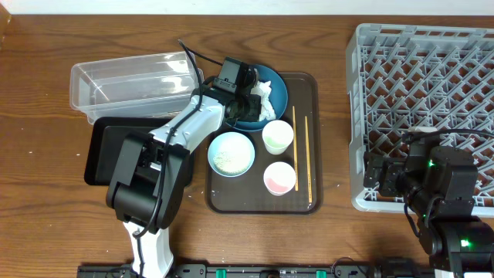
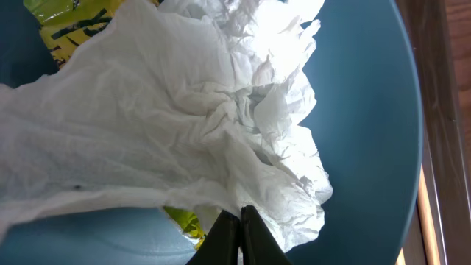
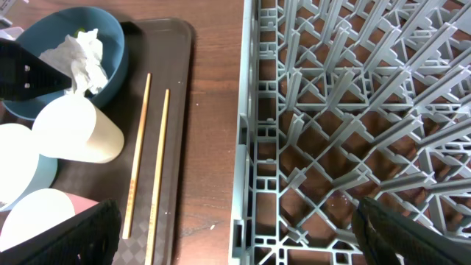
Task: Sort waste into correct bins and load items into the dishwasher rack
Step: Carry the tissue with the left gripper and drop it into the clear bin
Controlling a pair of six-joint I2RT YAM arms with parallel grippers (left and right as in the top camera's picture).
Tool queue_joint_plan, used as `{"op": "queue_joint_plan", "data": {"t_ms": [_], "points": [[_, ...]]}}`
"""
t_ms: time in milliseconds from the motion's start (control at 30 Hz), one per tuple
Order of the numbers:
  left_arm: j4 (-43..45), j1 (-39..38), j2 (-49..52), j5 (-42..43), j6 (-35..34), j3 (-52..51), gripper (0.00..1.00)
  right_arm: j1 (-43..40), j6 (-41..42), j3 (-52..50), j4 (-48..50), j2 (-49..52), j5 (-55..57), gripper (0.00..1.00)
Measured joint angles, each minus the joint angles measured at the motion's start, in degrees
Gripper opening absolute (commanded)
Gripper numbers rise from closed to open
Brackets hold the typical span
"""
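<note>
My left gripper is over the blue plate, shut on an edge of the crumpled white tissue. The yellow-green wrapper lies partly under the tissue. The white bowl holds rice-like grains. The pale green cup, the pinkish cup and two chopsticks are on the brown tray. My right gripper is open and empty at the left edge of the grey dishwasher rack.
The brown serving tray holds the dishes. The clear tub stands at the back left, with the black tray just in front of it, partly under my left arm. Bare wood lies between the tray and the rack.
</note>
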Motion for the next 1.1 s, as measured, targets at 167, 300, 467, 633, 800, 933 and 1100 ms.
{"op": "queue_joint_plan", "data": {"t_ms": [167, 300, 467, 633, 800, 933, 1100], "points": [[-2.1, 0.8, -3.5, -0.1, 0.0, 0.0, 0.06, 0.0, 0.0, 0.0, 0.0, 0.0, 0.0, 0.99], [-4.7, 3.0, -11.3, -2.5, 0.0, 0.0, 0.06, 0.0, 0.0, 0.0, 0.0, 0.0, 0.0, 0.99], [-5.7, 8.4, -19.6, -6.5, 0.0, 0.0, 0.06, 0.0, 0.0, 0.0, 0.0, 0.0, 0.0, 0.99], [-5.7, 15.3, -21.7, -8.0, 0.0, 0.0, 0.06, 0.0, 0.0, 0.0, 0.0, 0.0, 0.0, 0.99], [-5.7, 21.2, -21.7, -8.8, 0.0, 0.0, 0.06, 0.0, 0.0, 0.0, 0.0, 0.0, 0.0, 0.99], [-5.4, 25.3, -21.7, -9.0, 0.2, 0.0, 0.29, 0.0, 0.0, 0.0, 0.0, 0.0, 0.0, 0.99], [-5.4, 27.5, -21.6, -9.0, 0.1, 0.0, 0.71, 0.0, 0.0, 0.0, 0.0, 0.0, 0.0, 0.99]]}}
